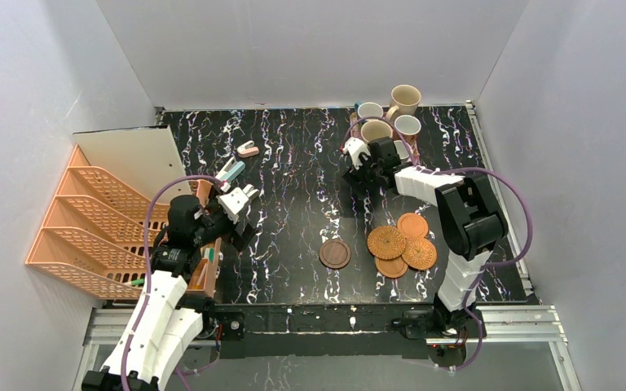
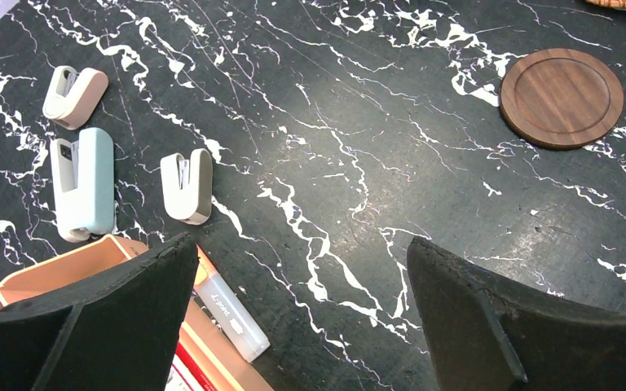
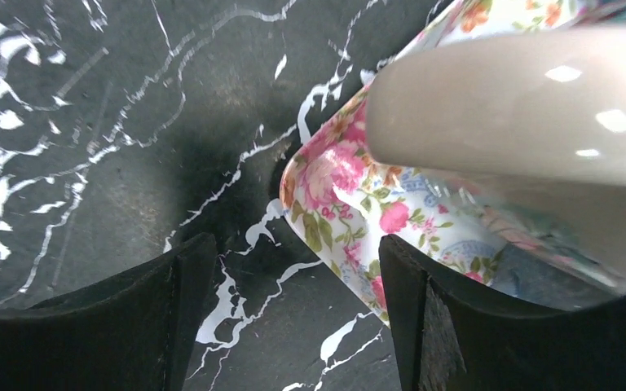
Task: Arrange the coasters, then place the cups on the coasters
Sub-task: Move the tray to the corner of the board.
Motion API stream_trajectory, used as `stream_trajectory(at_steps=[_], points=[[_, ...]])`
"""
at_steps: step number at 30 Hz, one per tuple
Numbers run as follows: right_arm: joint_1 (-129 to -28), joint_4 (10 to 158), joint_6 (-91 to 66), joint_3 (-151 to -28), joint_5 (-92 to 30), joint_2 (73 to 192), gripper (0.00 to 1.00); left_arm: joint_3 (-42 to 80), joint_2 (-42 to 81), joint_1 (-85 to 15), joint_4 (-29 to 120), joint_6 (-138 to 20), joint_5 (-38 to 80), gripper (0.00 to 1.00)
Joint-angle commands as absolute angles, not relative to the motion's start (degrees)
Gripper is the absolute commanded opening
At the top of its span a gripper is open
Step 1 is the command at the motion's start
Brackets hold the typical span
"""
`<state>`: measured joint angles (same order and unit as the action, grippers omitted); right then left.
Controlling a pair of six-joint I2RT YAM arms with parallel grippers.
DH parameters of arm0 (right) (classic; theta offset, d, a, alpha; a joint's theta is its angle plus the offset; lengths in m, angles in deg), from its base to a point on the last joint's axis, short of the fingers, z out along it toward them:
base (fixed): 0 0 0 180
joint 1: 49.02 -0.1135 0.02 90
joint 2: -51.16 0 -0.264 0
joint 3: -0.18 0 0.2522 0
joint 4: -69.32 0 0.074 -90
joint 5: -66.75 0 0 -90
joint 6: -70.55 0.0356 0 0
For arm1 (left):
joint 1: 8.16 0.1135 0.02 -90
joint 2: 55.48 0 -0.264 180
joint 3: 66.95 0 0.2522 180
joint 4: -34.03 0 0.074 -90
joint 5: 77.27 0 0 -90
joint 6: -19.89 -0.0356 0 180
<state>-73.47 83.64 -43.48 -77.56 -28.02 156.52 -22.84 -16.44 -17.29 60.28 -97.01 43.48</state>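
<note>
Five coasters lie at the front right: a dark brown one (image 1: 335, 253) (image 2: 562, 97) apart on the left, two woven ones (image 1: 387, 242) (image 1: 419, 253), and two smooth orange-brown ones (image 1: 412, 225) (image 1: 392, 266) partly under them. Several cups cluster at the back right: large beige ones (image 1: 405, 98) (image 1: 376, 130) and smaller ones (image 1: 370, 110) (image 1: 407, 125). My right gripper (image 1: 364, 165) (image 3: 297, 244) is open just in front of that cluster, low over the table, with a beige cup (image 3: 522, 106) close above its right finger. My left gripper (image 1: 240, 199) (image 2: 303, 248) hangs open and empty at the left.
A pink floral tray (image 3: 350, 195) lies under the cups, its corner beside my right finger. Three staplers (image 2: 76, 96) (image 2: 84, 181) (image 2: 187, 186) lie at the left. An orange box with a marker (image 2: 228, 314) and an orange file rack (image 1: 90, 232) stand at the left edge.
</note>
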Motion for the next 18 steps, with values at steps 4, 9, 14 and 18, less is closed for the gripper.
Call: stream_trajectory(at_steps=[4,9,14,18], points=[[-73.5,83.8,-46.6,-79.0,-20.5,160.9,0.83,-22.9,-18.1,-17.1,61.8,-97.3,45.3,0.98],[-73.1,83.6,-46.9,-81.6,-11.9,165.8,0.85,-23.0,-16.6,-17.1,61.1,-97.5,46.3,0.98],[-71.7,82.7,-45.8,-83.6,-8.3,168.1,0.85,-23.0,-16.4,-17.1,61.3,-97.5,45.6,0.98],[-70.7,85.0,-45.9,-83.0,-10.4,165.1,0.85,-23.3,-17.4,-17.1,60.9,-97.5,45.9,0.98]])
